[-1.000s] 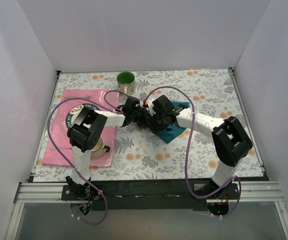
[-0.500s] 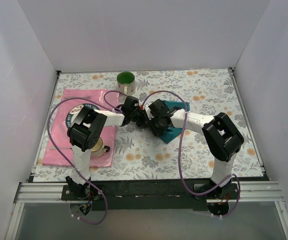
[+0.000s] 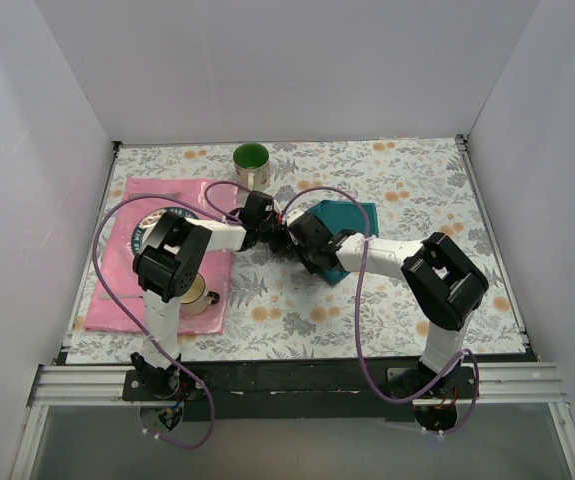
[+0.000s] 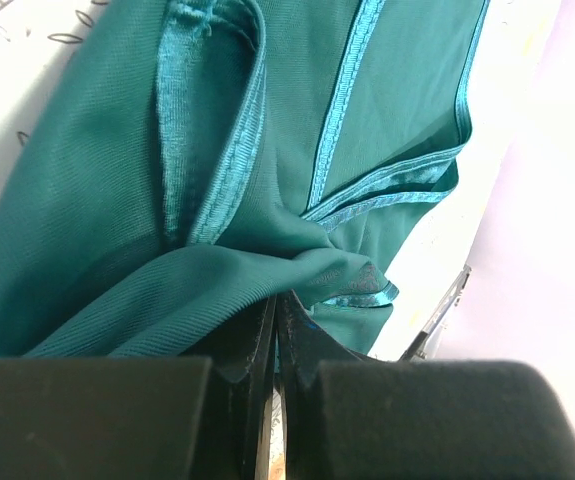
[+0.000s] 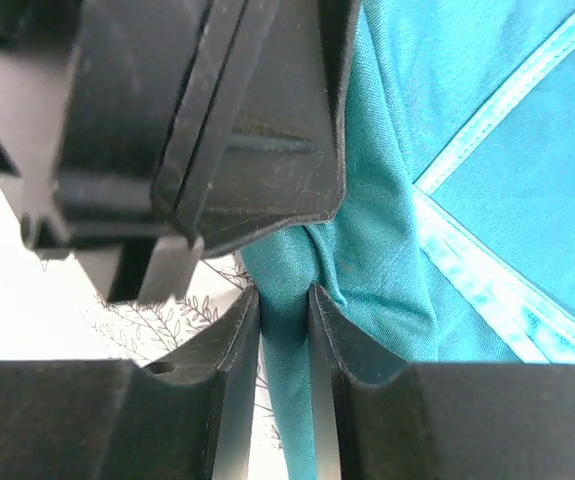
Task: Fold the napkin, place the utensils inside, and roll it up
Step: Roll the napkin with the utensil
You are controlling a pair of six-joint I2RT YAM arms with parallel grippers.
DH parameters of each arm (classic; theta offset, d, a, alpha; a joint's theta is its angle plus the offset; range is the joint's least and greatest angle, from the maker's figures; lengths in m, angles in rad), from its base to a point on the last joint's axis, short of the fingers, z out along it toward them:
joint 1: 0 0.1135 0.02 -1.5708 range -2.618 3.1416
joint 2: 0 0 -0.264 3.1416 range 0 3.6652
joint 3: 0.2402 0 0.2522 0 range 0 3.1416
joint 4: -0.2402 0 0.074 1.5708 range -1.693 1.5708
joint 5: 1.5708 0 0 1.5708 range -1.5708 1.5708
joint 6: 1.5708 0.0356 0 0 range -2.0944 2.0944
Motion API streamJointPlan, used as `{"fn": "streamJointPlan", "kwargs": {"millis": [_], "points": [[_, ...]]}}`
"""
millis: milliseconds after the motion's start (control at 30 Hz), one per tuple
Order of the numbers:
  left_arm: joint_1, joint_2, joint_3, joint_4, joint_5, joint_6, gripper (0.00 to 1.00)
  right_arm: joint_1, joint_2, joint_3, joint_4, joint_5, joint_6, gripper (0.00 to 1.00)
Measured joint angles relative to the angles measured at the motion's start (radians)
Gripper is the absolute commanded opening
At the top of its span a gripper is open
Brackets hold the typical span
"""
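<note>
The dark teal napkin (image 3: 345,217) lies crumpled on the floral table, right of centre. My left gripper (image 3: 275,236) and right gripper (image 3: 298,241) meet nose to nose at its left corner. In the left wrist view the left gripper (image 4: 278,305) is shut on a bunched hem of the napkin (image 4: 217,150). In the right wrist view the right gripper (image 5: 284,300) is shut on a pinched fold of the napkin (image 5: 487,150), with the left gripper's black body just above. I cannot make out the utensils.
A pink placemat (image 3: 117,290) lies at the left with a patterned plate (image 3: 150,235) and a small cup (image 3: 200,293) on it, partly under the left arm. A green mug (image 3: 252,160) stands at the back centre. White walls close in three sides.
The right gripper has come down and shut, close against the left gripper. More of the napkin now shows behind it at the right. The left arm has barely moved.
</note>
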Motion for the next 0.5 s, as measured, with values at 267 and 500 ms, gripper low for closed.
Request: {"fn": "streamJointPlan", "kwargs": {"millis": [267,500], "points": [[0.013,0.0,0.037,-0.071,-0.003,0.025,0.08,0.021,-0.016,-0.051,0.091,0.035,0.027,0.01],[0.027,-0.035,0.137,-0.214,-0.123,0.097,0.43,-0.013,-0.015,-0.067,0.172,-0.12,0.058,0.01]]}}
